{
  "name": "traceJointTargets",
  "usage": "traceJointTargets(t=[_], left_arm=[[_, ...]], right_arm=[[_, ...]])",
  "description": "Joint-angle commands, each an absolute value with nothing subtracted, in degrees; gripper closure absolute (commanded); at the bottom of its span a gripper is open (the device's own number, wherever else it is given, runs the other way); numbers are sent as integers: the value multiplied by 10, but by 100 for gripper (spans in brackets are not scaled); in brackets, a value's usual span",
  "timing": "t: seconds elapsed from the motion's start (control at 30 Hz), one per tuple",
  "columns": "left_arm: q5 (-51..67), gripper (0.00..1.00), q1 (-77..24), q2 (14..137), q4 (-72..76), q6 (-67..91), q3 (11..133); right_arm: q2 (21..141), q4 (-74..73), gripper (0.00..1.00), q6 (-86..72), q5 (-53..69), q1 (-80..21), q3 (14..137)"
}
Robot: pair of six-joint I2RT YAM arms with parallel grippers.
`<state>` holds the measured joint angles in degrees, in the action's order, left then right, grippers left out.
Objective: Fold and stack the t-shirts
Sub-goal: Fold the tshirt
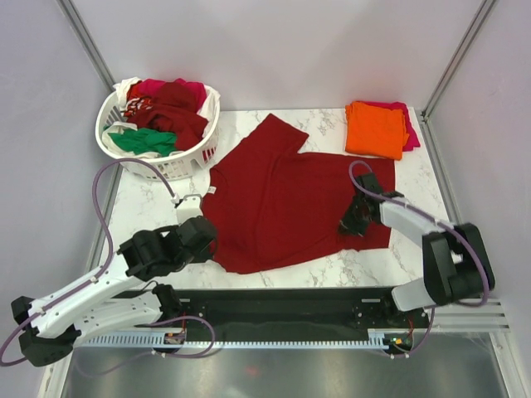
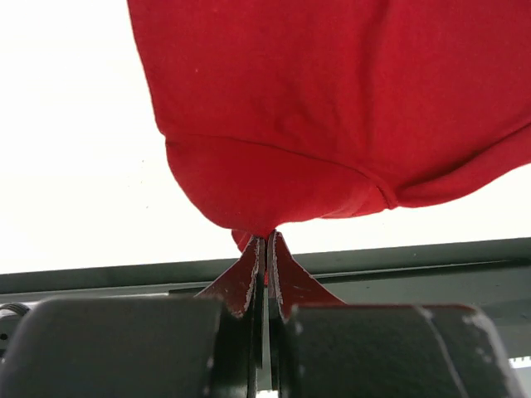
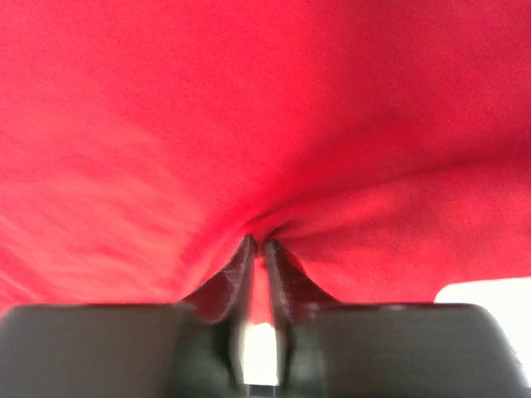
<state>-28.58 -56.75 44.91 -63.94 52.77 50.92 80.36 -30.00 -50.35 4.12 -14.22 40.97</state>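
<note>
You have one dark red t-shirt (image 1: 286, 199) spread mostly flat on the marble table (image 1: 332, 269) at the centre of the top view. One sleeve points toward the upper middle of the frame.

Left gripper (image 1: 209, 235): it sits at the shirt's lower-left edge. The left wrist view shows the jaws pressed together on a small fold of red fabric (image 2: 332, 124), with the cloth bulging just above the fingertips (image 2: 253, 274).

Right gripper (image 1: 353, 220): it sits on the shirt's right side, lower right of centre. In the right wrist view the jaws are narrow and the red cloth (image 3: 249, 108) gathers into a pucker at their tips, so it reads as pinched there. That view is blurred.

Upper right of the frame: an orange t-shirt (image 1: 375, 128) lies folded on top of a magenta t-shirt (image 1: 409, 124), right up against the spread shirt.

Upper left of the frame: the white lattice basket (image 1: 108, 145) holds loose shirts. A green t-shirt (image 1: 145, 141) lies at the front, with dark red, magenta and white cloth behind it.
</note>
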Motion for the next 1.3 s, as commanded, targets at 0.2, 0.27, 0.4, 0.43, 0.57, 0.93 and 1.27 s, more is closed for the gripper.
traceJointTargets(t=[0.2,0.27,0.4,0.43,0.57,0.93,1.27], left_arm=[[-313,98,-562,438,-634,497,512],[-311,98,-562,436,-629,492,510],[-306,98,-562,438,-621,484,506],[-305,98,-562,439,-619,483,506],[-301,98,-562,440,-616,478,504],[-299,98,-563,435,-612,477,502],[-302,98,-562,433,-613,479,501]], right_arm=[[796,-336,9,-370,-65,-171,555],[727,-367,9,-367,-96,-171,534],[633,-397,14,-383,-125,-170,469],[622,-400,16,-389,-112,-170,457],[590,-407,25,-420,-75,-170,395],[583,-396,46,-464,-112,-169,345],[599,-373,51,-472,-114,-168,311]])
